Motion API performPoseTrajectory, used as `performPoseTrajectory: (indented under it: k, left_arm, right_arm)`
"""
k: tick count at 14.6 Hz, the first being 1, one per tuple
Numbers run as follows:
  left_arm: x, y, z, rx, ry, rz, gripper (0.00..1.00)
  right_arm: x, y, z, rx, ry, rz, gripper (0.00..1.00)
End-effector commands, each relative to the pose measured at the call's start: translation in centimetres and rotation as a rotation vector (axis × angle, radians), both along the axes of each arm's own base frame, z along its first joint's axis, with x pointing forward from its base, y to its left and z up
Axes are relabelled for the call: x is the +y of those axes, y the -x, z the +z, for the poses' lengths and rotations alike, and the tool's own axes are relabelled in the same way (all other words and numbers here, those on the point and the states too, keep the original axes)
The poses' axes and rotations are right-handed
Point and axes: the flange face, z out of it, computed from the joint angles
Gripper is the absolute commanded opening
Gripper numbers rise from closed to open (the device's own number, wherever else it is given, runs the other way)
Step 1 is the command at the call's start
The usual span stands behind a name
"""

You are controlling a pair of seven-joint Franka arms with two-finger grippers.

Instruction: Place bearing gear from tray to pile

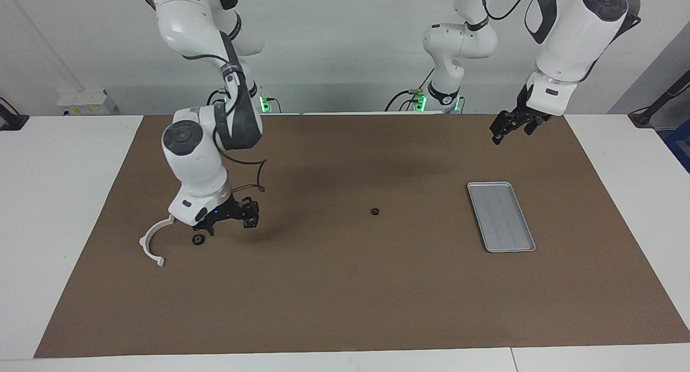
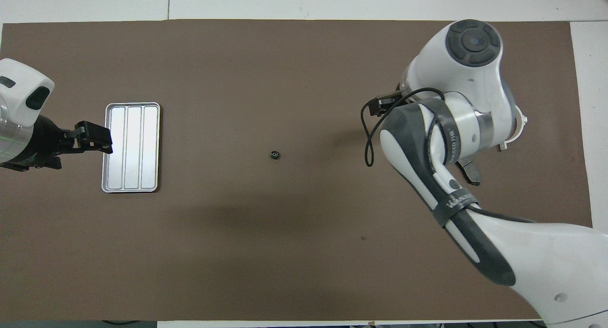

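The tray [image 1: 501, 217] lies on the mat [image 1: 345, 286] toward the left arm's end of the table, with a small gear [image 1: 374, 211] on the mat near the table's middle. Toward the right arm's end lie a half-ring bracket [image 1: 151, 242] and, just beside it, a second small gear [image 1: 198, 240].

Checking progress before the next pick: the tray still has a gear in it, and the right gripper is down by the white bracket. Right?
Not quite. The facing view shows the tray with nothing in it; a small gear lies on the mat mid-table. The right gripper is not down by the white bracket either, but well above the mat.
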Motion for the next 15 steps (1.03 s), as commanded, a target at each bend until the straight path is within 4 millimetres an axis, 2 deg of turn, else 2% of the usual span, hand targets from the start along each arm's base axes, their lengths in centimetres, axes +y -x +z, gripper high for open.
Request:
performPoseTrajectory:
  k: [1, 3, 6, 9, 10, 12, 15]
  left_arm:
    - [0.9, 0.6, -0.2, -0.017, -0.002, -0.009, 1.00]
    - [2.4, 0.4, -0.2, -0.011, -0.004, 0.021, 1.00]
    - [4.4, -0.2, -0.1, -0.046, 0.047, 0.076, 1.00]
    - [4.4, -0.6, 0.3, -0.065, 0.054, -0.035, 1.00]
    - [4.5, -1.2, 1.1, -0.071, 0.054, -0.065, 1.00]
    - [5.6, -1.8, 1.6, -0.078, 0.045, -0.054, 1.00]
    - [4.3, -1.7, 1.2, -0.064, 0.000, -0.139, 1.00]
  right_arm:
    - [6.3, 0.1, 0.2, 0.010, 0.007, -0.082, 1.00]
    - [12.2, 2.3, -1.4, 0.006, 0.040, -0.118, 1.00]
    - [18.7, 4.6, -3.6, -0.003, 0.050, -0.171, 1.00]
    - [21.6, 6.2, -5.5, 0.001, 0.051, -0.189, 1.00]
    - [22.4, 6.7, -6.0, -0.002, 0.048, -0.196, 1.00]
    - [23.0, 6.7, -6.3, -0.017, 0.030, -0.200, 1.00]
    - [23.8, 6.5, -7.0, -0.041, -0.001, -0.208, 1.00]
